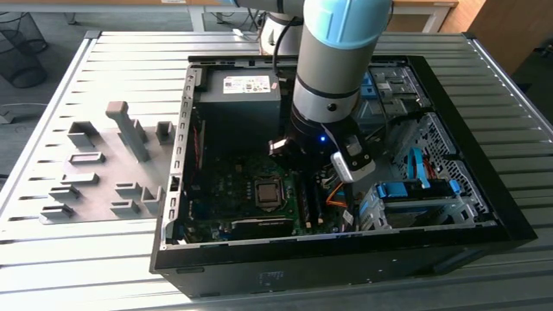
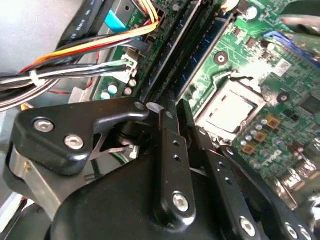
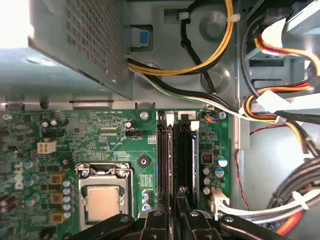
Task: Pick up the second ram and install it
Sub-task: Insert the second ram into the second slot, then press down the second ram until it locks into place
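My gripper (image 3: 174, 216) is low inside the open computer case (image 1: 346, 249), over the memory slots of the green motherboard (image 3: 100, 135). Its two black fingers (image 2: 169, 150) stand close together, part open at the top edge of the second ram (image 3: 173, 160), a thin dark stick seen edge-on. The stick stands upright along a black slot, next to a blue slot (image 3: 195, 165). In the second wrist view the ram (image 2: 167, 55) runs from the fingertips away along the slot. In the exterior view the arm's wrist (image 1: 324, 139) hides the fingers.
The processor socket (image 3: 102, 200) lies close beside the slots. Yellow, orange and black cable bundles (image 3: 280, 115) hang on the other side. The power supply (image 1: 242, 97) fills the case's far corner. A pale grey tray with holder blocks (image 1: 95, 175) lies at the exterior view's left.
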Available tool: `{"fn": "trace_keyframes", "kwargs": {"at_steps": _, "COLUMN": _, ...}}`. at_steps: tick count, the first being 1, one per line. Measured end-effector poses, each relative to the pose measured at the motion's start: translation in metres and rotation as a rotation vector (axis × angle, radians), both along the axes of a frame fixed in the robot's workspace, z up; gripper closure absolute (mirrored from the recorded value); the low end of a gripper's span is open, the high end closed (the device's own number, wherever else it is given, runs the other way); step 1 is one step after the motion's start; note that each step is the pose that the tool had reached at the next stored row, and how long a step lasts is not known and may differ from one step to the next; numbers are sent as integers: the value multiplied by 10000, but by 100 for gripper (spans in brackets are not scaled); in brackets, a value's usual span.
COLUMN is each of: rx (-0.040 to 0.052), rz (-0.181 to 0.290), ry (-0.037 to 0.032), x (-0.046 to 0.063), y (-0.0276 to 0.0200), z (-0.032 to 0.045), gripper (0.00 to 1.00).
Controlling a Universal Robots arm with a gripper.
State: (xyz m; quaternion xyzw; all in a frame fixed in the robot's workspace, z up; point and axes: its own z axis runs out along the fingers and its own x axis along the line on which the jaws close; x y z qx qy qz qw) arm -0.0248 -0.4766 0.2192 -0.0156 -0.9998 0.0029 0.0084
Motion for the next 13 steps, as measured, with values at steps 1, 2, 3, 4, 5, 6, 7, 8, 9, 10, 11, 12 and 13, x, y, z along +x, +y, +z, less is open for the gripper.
{"fn": "trace_keyframes", "kwargs": {"at_steps": 1, "rx": 0, "rz": 0, "ry": -1, "x": 0, "y": 0, "z": 31, "gripper": 79}}
{"fn": "trace_keyframes", "kwargs": {"at_steps": 2, "rx": -7, "rz": 1, "ry": -1, "x": 0, "y": 0, "z": 65, "gripper": 79}}
{"fn": "trace_keyframes", "kwargs": {"at_steps": 3, "rx": -15, "rz": 1, "ry": -1, "x": 0, "y": 0, "z": 103, "gripper": 79}}
{"fn": "trace_keyframes", "kwargs": {"at_steps": 4, "rx": -18, "rz": 1, "ry": 0, "x": 0, "y": 0, "z": 142, "gripper": 79}}
{"fn": "trace_keyframes", "kwargs": {"at_steps": 5, "rx": -19, "rz": 1, "ry": 0, "x": 0, "y": 0, "z": 173, "gripper": 79}}
{"fn": "trace_keyframes", "kwargs": {"at_steps": 6, "rx": -18, "rz": 0, "ry": -1, "x": 0, "y": 0, "z": 201, "gripper": 79}}
{"fn": "trace_keyframes", "kwargs": {"at_steps": 7, "rx": -21, "rz": 0, "ry": 0, "x": 0, "y": 0, "z": 219, "gripper": 80}}
{"fn": "trace_keyframes", "kwargs": {"at_steps": 8, "rx": -18, "rz": 0, "ry": -1, "x": 0, "y": 0, "z": 219, "gripper": 80}}
{"fn": "trace_keyframes", "kwargs": {"at_steps": 9, "rx": -18, "rz": 0, "ry": -1, "x": 0, "y": 0, "z": 219, "gripper": 87}}
{"fn": "trace_keyframes", "kwargs": {"at_steps": 10, "rx": -18, "rz": 1, "ry": -2, "x": 0, "y": 0, "z": 220, "gripper": 87}}
{"fn": "trace_keyframes", "kwargs": {"at_steps": 11, "rx": -17, "rz": 1, "ry": -2, "x": 0, "y": 0, "z": 220, "gripper": 87}}
{"fn": "trace_keyframes", "kwargs": {"at_steps": 12, "rx": -18, "rz": 1, "ry": -1, "x": 0, "y": 0, "z": 220, "gripper": 90}}
{"fn": "trace_keyframes", "kwargs": {"at_steps": 13, "rx": -20, "rz": 0, "ry": -1, "x": 0, "y": 0, "z": 219, "gripper": 90}}
